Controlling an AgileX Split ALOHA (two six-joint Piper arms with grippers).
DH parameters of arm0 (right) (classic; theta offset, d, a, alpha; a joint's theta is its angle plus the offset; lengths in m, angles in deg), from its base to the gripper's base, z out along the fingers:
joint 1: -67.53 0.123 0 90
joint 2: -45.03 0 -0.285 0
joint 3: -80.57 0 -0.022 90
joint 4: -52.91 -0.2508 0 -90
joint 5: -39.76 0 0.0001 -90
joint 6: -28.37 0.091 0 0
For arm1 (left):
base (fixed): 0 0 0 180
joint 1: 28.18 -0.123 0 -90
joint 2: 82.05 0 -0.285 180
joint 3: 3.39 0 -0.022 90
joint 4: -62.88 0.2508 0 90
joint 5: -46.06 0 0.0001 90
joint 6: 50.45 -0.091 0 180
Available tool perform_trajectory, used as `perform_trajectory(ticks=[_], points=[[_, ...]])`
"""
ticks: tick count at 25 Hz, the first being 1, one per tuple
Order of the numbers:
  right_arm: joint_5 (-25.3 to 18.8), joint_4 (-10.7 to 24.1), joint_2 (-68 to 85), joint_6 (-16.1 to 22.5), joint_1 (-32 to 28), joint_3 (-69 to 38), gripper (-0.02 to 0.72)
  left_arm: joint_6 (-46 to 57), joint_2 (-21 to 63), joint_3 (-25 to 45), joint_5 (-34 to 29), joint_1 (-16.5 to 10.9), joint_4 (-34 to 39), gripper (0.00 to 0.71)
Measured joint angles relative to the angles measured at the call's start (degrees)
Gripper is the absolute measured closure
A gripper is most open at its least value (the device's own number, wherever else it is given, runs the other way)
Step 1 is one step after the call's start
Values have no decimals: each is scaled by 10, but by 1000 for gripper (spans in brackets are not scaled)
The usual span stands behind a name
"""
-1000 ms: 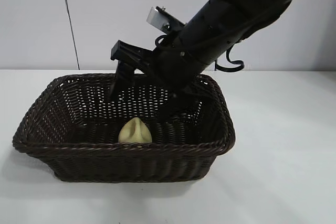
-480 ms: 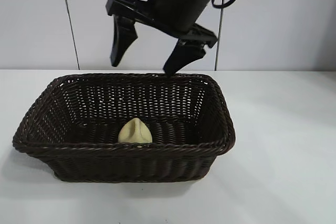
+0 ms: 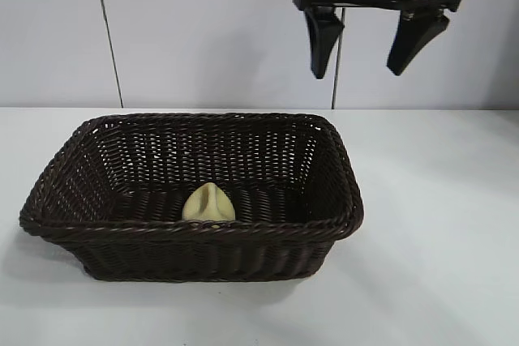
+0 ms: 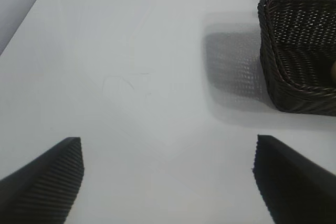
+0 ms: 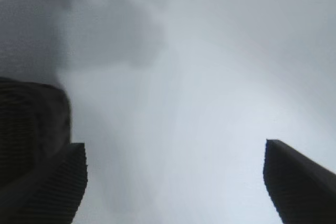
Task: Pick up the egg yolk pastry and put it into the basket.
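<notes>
The egg yolk pastry (image 3: 208, 202), a pale yellow lump, lies on the floor of the dark brown wicker basket (image 3: 349, 200), close to its near wall. My right gripper (image 3: 357, 70) hangs high above the basket's far right corner. Its jaws are open with nothing between them, and the right wrist view shows the right gripper (image 5: 175, 145) over a blurred pale surface. My left gripper (image 4: 168, 145) is out of the exterior view. It stands open and empty over bare table, well away from the basket (image 4: 294, 51).
The basket stands on a white table (image 3: 438, 224) in front of a pale wall (image 3: 186, 30). White tabletop runs to the right of the basket and in front of it.
My right gripper has lifted out of the basket and swung up and to the right, staying open. The pastry stays where it lay in the basket.
</notes>
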Motion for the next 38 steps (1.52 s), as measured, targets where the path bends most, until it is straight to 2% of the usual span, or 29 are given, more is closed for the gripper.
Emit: perform_trajectory(ticks=[6,11,16,28,38], points=[[-19,8,0,-13,-129,0,50,0,0,0,0,0,0,76],[-23,10,7,-13,-190,-3,50,0,0,0,0,0,0,76],[-23,7,72,-37,-194,-83,50,0,0,0,0,0,0,76],[-22,-3,339,-42,-194,-465,50,0,0,0,0,0,0,76],[64,-13,645,-51,-194,-689,50,0,0,0,0,0,0,76]])
